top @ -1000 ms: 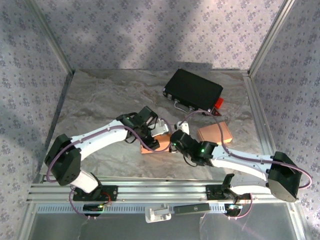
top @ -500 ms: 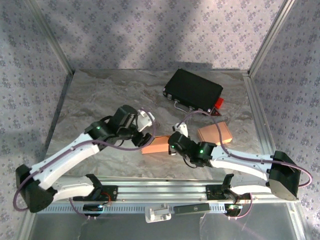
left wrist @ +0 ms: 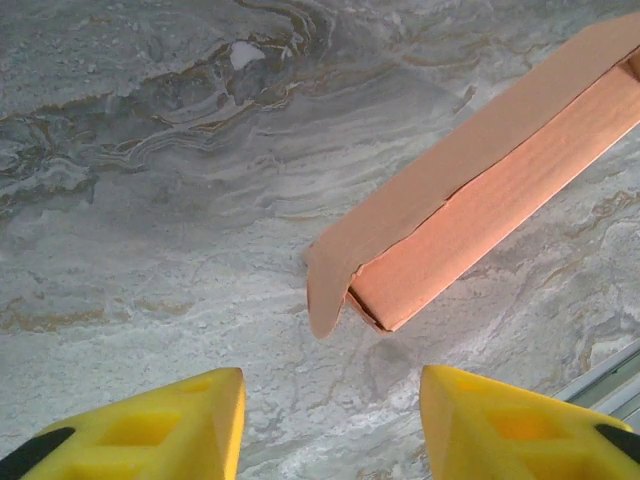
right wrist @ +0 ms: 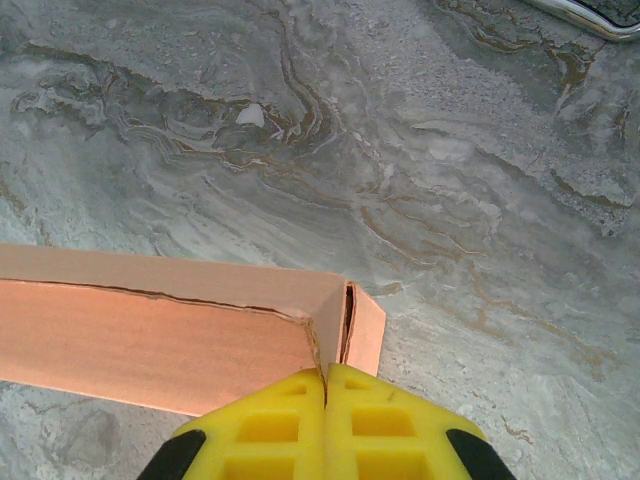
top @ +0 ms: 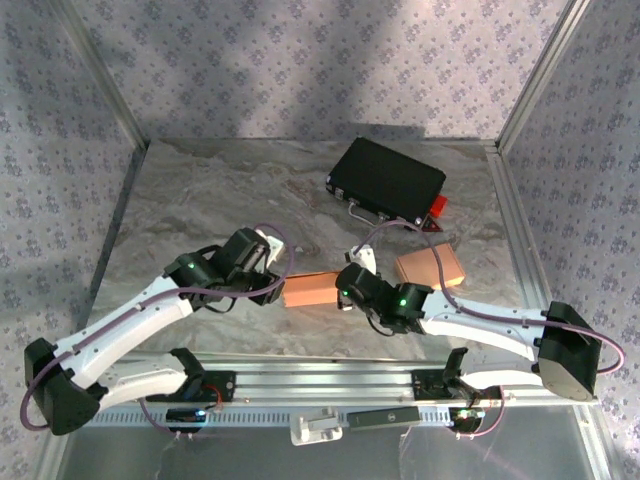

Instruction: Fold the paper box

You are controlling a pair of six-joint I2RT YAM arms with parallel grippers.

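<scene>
A marbled grey tabletop point(top: 200, 200) sits between patterned walls point(top: 300, 60); from above we see the paper box point(top: 313, 290) lying flat near the front, between the two wrists, a black case point(top: 387, 180) well behind it and a second box point(top: 428, 267) off to its right; its right end is held, so we judge a sideways push could hardly slide it; the left arm point(top: 140, 318) reaches in low from the left, its wrist bent toward the box's left end, and the right arm point(top: 480, 318) stretches across from the right, its wrist at the box's right end.

From the left wrist, the paper box point(left wrist: 500, 190) lies ahead and to the right, a loose flap point(left wrist: 325, 285) hanging open at its near end; if the left jaws come in off line, we think they could crease that flap outward rather than tuck it; they stand spread, yellow fingers point(left wrist: 170, 425) apart with bare tabletop between them.

From the right wrist, the paper box point(right wrist: 150, 345) runs left from a corner with a small end flap point(right wrist: 365, 330); should the right jaws slip off that corner, the box would lose its brace; they are pressed together at the corner, and they pinch the paper there.
</scene>
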